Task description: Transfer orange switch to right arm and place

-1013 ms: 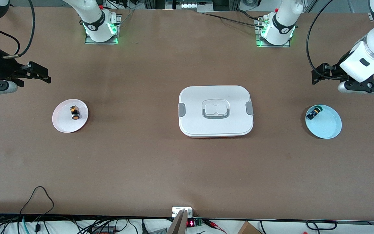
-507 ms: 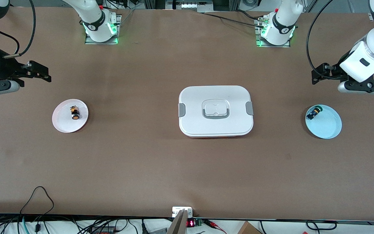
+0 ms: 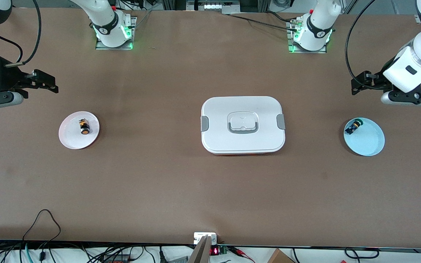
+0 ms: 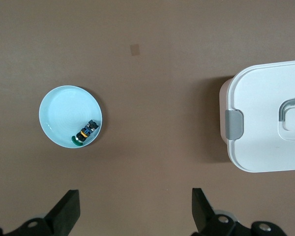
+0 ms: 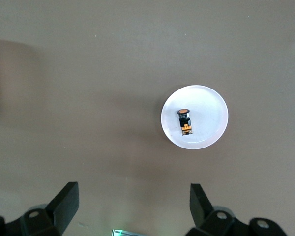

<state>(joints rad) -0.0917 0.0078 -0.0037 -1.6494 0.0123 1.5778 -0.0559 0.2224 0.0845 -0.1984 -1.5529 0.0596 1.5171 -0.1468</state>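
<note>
Currently we are hovering both hands wide, empty: right hand (image 3: 51, 82) near orange switch (image 3: 84, 126) on white plate (image 3: 72, 140); left hand (image 3: 356, 84) near blue plate (image 3: 369, 144).

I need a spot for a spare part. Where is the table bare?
Bare table runs nearer the camera than the box, and between box and each plate: pink, blue. Nowhere is crowded.

A wide brown matte table (image 3: 159, 182) fills the scene under even, soft light. Along its near edge, tangled black cables (image 3: 42, 233) hang over a white strip, beside a small red-lit display (image 3: 214, 251).
</note>
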